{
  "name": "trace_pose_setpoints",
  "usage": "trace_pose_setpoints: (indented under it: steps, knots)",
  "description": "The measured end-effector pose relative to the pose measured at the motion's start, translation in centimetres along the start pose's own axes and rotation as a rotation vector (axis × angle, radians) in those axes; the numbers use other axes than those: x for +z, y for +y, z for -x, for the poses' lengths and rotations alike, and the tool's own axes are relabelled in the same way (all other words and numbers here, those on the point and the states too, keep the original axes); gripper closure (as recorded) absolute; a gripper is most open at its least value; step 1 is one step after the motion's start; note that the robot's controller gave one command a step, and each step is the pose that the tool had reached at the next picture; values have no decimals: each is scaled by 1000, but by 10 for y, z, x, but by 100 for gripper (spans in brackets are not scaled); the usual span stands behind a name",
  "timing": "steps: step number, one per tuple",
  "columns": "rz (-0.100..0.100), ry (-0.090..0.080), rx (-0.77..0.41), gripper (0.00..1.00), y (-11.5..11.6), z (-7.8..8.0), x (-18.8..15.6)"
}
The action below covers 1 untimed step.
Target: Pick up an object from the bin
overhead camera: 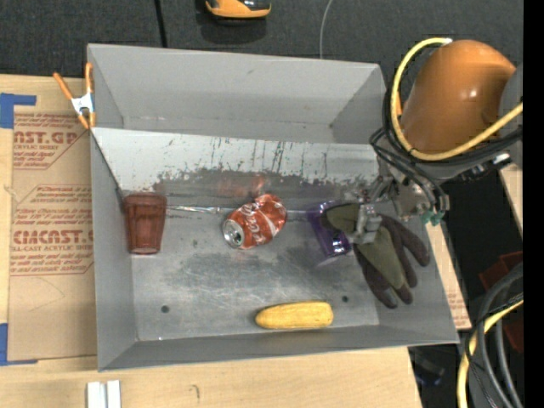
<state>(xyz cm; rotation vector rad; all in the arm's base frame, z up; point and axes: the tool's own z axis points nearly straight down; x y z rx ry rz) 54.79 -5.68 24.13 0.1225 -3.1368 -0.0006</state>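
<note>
I see gripper (368,220) at bin's (229,92) 3 o'clock, over dark glove (395,262); purple object (326,235) at its 9; apart or together, cannot tell.

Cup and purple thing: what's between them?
The crushed red can lies between the cup and the purple thing, with bare floor either side, in the camera view.

We take this for a robotics laboratory: a cabled robot arm (459,100) hangs over a grey metal bin (229,87).

the pincer (367,219) partly hides the purple thing (328,233) and the dark glove (396,260).
</note>
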Motion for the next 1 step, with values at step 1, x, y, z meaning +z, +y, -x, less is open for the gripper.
trace_pose_setpoints:
  steps: [1]
  knots:
    - [-1,-5,1,100,-2,3,-15]
